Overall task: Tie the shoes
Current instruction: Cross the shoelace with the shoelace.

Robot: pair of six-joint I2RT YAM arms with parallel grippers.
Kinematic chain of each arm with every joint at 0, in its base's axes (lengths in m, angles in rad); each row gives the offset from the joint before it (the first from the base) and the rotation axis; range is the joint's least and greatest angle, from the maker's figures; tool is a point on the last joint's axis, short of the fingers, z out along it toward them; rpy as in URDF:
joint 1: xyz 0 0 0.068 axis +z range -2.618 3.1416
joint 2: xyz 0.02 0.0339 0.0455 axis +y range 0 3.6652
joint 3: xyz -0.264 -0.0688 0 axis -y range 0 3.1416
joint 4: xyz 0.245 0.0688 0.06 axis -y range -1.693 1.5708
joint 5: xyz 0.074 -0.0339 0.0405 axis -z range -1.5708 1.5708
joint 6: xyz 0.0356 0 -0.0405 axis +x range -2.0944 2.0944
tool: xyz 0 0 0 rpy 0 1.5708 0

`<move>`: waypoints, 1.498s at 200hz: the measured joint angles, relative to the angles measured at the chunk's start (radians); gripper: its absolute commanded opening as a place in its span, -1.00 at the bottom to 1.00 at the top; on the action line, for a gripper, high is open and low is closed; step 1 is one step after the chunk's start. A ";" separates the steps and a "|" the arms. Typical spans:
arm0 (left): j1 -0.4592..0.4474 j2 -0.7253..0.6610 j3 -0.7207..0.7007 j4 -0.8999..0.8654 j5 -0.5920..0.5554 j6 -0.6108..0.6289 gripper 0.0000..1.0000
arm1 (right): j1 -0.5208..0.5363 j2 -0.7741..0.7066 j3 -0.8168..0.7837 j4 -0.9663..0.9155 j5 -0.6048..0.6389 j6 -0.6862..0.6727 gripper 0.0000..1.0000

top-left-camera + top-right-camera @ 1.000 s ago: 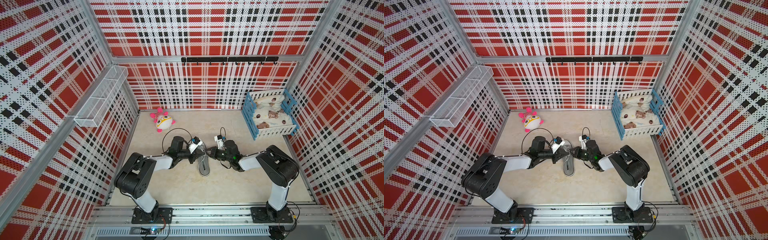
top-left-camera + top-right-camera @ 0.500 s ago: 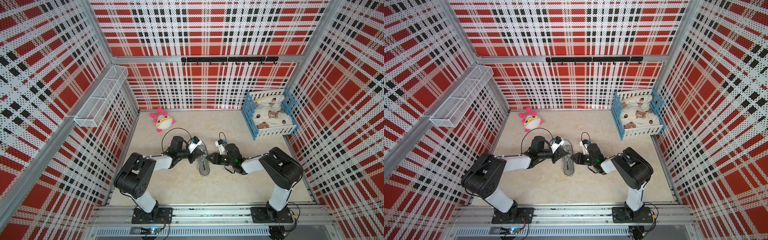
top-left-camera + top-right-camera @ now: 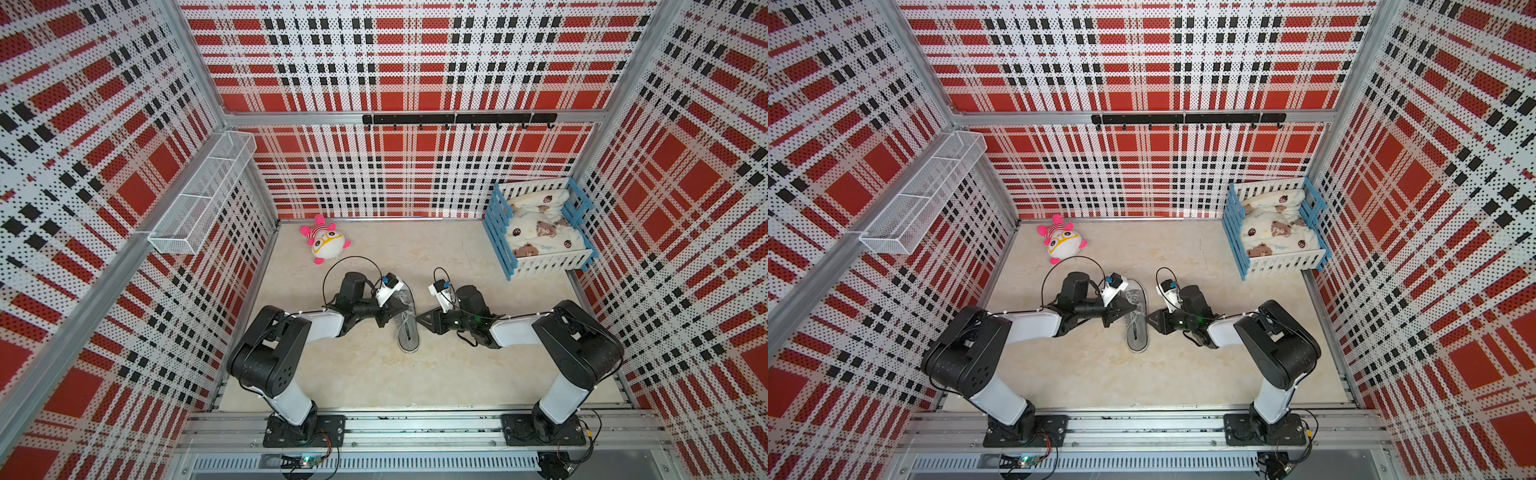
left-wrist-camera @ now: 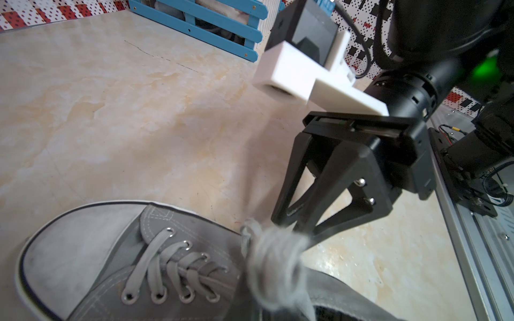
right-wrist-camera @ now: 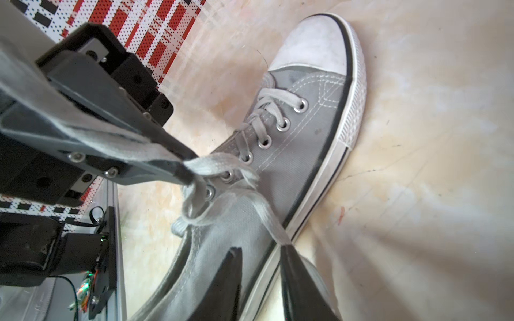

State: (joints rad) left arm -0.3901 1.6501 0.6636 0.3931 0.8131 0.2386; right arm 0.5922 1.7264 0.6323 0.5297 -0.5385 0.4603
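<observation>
right gripper point(image 5: 261, 247) has opened beside the shoe point(image 5: 300, 133); left gripper point(image 5: 185, 173) still pinches lace point(image 5: 219, 162).

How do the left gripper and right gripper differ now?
The left gripper is shut, pinching a lace; the right gripper is open, fingers apart. The left gripper reaches over the eyelets of the shoe; the right gripper sits at its sole edge. Both hang low at the shoe.

A small word, apparently "Bear", shows among brown bears and dark spots on the blanket point(image 3: 536, 227).
</observation>
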 measured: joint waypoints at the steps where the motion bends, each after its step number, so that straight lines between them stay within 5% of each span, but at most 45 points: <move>1: 0.000 0.000 0.000 -0.001 0.000 0.001 -1.00 | 0.000 0.001 0.001 0.000 -0.001 -0.003 -0.33; 45: 0.002 0.000 0.013 -0.031 0.003 0.021 -1.00 | 0.000 0.012 0.025 0.053 -0.034 -0.076 -0.32; 118: -0.003 0.000 0.023 -0.051 0.002 0.040 -1.00 | 0.000 0.043 0.093 0.043 0.000 -0.104 -0.67; 171: -0.004 0.000 0.027 -0.059 0.002 0.047 -1.00 | 0.000 0.058 0.110 0.030 0.017 -0.106 -0.72; 208: -0.004 0.000 0.027 -0.066 0.002 0.053 -1.00 | -0.023 0.054 0.095 0.002 0.039 -0.137 -0.55; 247: -0.004 0.000 0.037 -0.095 0.003 0.077 -1.00 | -0.065 0.007 0.079 -0.099 0.015 -0.254 -0.09; 299: -0.006 0.018 0.112 -0.216 0.037 0.158 -1.00 | -0.065 -0.047 0.078 -0.143 -0.061 -0.431 0.14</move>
State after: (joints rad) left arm -0.3962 1.6680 0.7753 0.1768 0.8497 0.3962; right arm 0.5270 1.6791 0.7105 0.3866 -0.5999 0.0292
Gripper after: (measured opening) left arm 0.053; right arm 0.556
